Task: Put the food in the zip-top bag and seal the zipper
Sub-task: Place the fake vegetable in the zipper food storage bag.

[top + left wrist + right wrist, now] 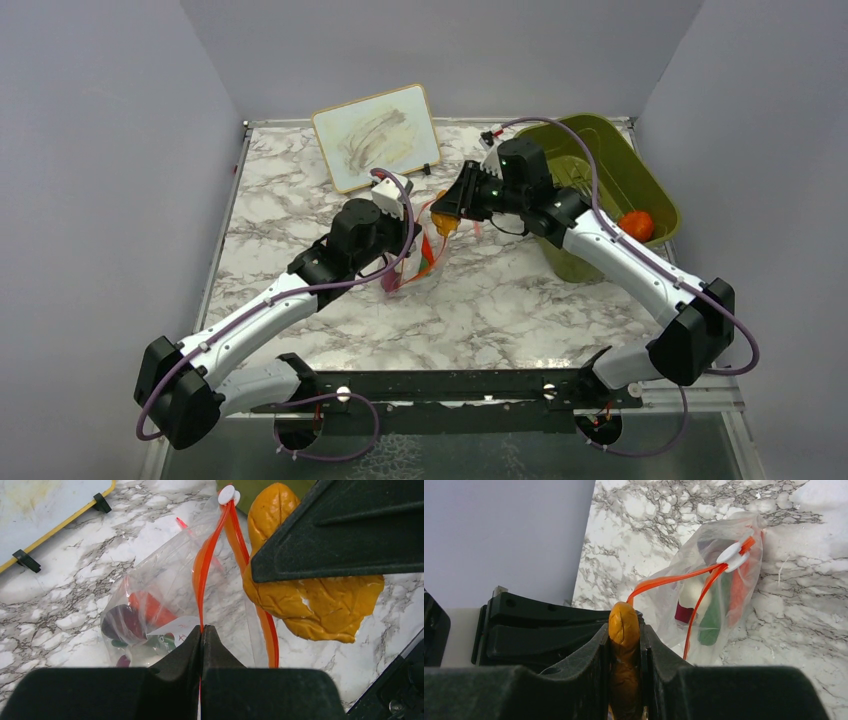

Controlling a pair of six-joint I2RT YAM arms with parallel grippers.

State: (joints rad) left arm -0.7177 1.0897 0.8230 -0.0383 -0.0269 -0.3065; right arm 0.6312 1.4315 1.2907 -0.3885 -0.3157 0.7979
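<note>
The clear zip-top bag [425, 258] hangs from my left gripper over mid-table with its mouth open. It holds a dark purple piece [122, 622], an orange-red carrot piece [150, 607] and green bits [165, 640]. My left gripper [202, 630] is shut on one side of the red-orange zipper [202, 575], whose white slider [227, 494] sits at the far end. My right gripper [624, 635] is shut on a wrinkled yellow-orange food piece [624, 625] and holds it just above the bag's mouth [310, 600]. An orange ball [636, 225] lies in the bin.
An olive-green bin [640, 165] stands at the back right, under the right arm. A small whiteboard [378, 135] leans at the back centre. Grey walls close in the left, right and back of the marble table [500, 300].
</note>
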